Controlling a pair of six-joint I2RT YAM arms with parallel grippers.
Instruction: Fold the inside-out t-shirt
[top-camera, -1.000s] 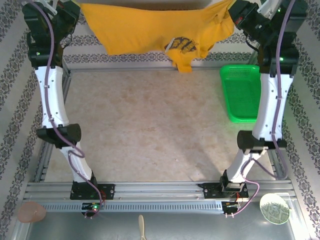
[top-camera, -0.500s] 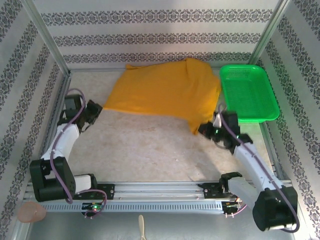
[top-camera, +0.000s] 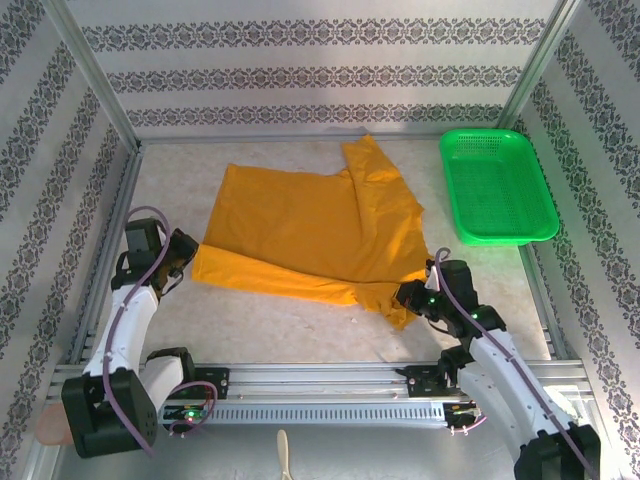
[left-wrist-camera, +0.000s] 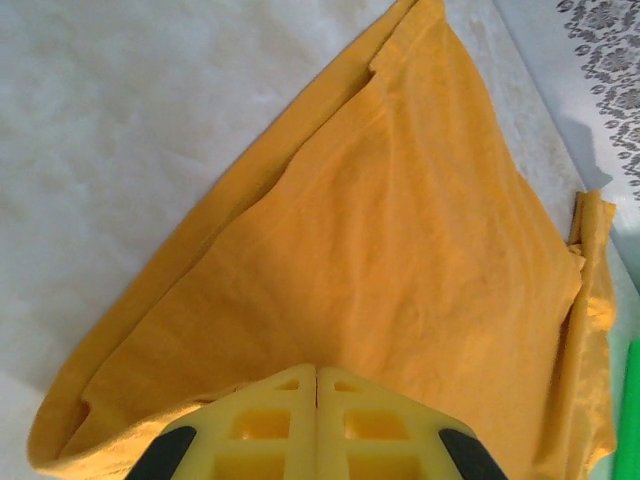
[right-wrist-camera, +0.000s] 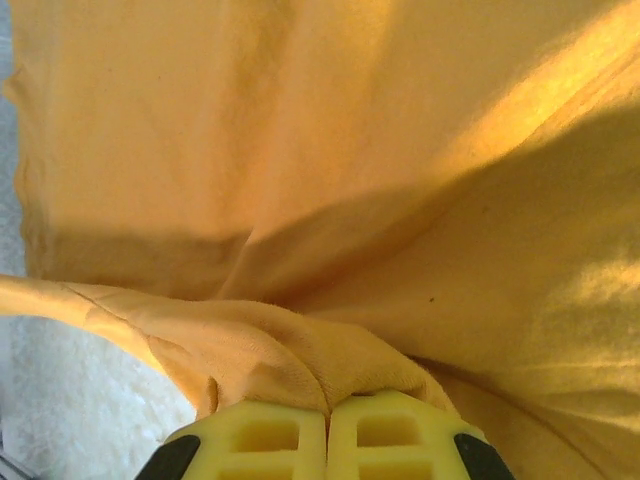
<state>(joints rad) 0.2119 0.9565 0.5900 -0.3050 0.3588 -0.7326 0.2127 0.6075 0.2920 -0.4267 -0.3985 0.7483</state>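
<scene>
Left of the green rectangular plastic basket (top-camera: 497, 187), the mustard-orange cotton t-shirt (top-camera: 310, 235) is covering the beige tabletop (top-camera: 290, 325); nearer than the basket, bare surface is lying open.

Overhead camera looks down from behind; both wrist cameras closely face the t-shirt (top-camera: 320, 230).

Green basket (top-camera: 497, 190) sits at table's (top-camera: 300, 325) far right.
</scene>
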